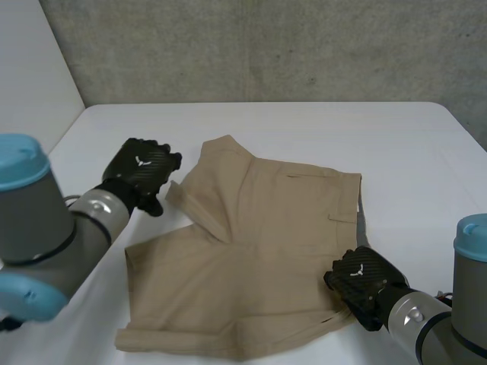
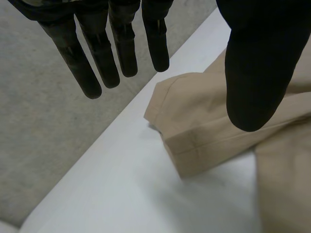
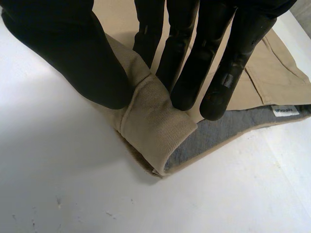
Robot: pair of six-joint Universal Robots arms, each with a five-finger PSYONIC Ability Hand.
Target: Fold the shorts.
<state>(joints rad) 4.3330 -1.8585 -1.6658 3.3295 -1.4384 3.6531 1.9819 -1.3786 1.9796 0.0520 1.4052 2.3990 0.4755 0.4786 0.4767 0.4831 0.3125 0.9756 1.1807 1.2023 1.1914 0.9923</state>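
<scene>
Tan twill nearest, at the near right of the white desk [image 1: 411,152]: a waistband corner [image 3: 155,121] of the shorts [image 1: 243,258], rolled up off the surface and pinched between thumb and fingers of the right hand [image 1: 361,281]. Grey lining [image 3: 218,133] and a small label [image 3: 285,110] laid bare just past the fingertips.

Probably a weak hold. Takes in only a thin roll of cloth, so could slip free on a lift. Could also drag the upper layer alone and leave the lower behind, skewing any fold.

Further in, spread flat across the middle of the desk, waistband toward the robot's right, legs toward its left. Mostly smooth, with a diagonal crease running out from the crotch. Near leg straight, far leg angled away.

Farther off, by the cuffed hem [image 2: 194,141] of that far leg, the left hand [image 1: 144,171]: fingers straight and apart, thumb held wide, grasping nothing, apparently clear of the cloth. Likely trouble here too: with this end unheld, liable to slide whole under a pull from the right rather than fold.

Beyond, bare desk and a grey concrete wall [image 1: 266,46].
</scene>
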